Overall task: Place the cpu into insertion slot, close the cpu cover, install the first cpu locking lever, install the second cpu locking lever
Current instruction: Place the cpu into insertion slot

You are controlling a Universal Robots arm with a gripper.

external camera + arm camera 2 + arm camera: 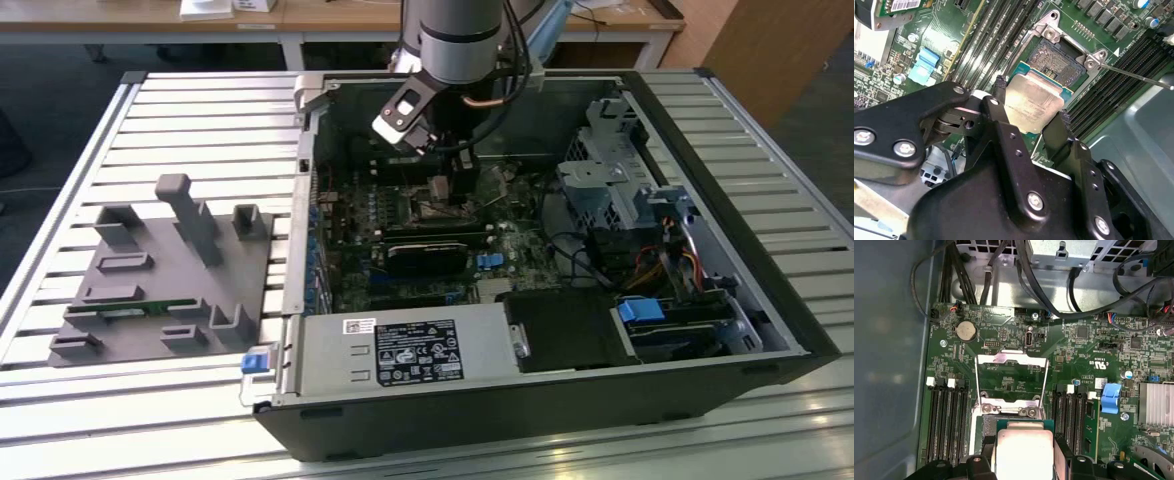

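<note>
My gripper [1030, 111] is shut on the cpu [1033, 104], a flat square chip with a pale metal face, pinched at two opposite edges by the black fingers [1000, 107]. The cpu hangs tilted just over the near edge of the insertion slot [1058, 59], whose dark centre is bare. In the first wrist view the cpu [1024, 450] covers part of the insertion slot [985, 426]. The cpu cover [1011, 359] is swung open and lies beyond the slot. A thin locking lever [1134, 77] sticks out sideways. In the exterior view the gripper [445, 188] reaches down into the computer case.
The open computer case [747, 330] surrounds the motherboard. Memory slots [946, 420] flank the socket on both sides. A black card [427, 255], a blue clip [1110, 397] and cable bundles [1054, 295] lie close by. A grey fixture block [167, 270] stands at the exterior view's left.
</note>
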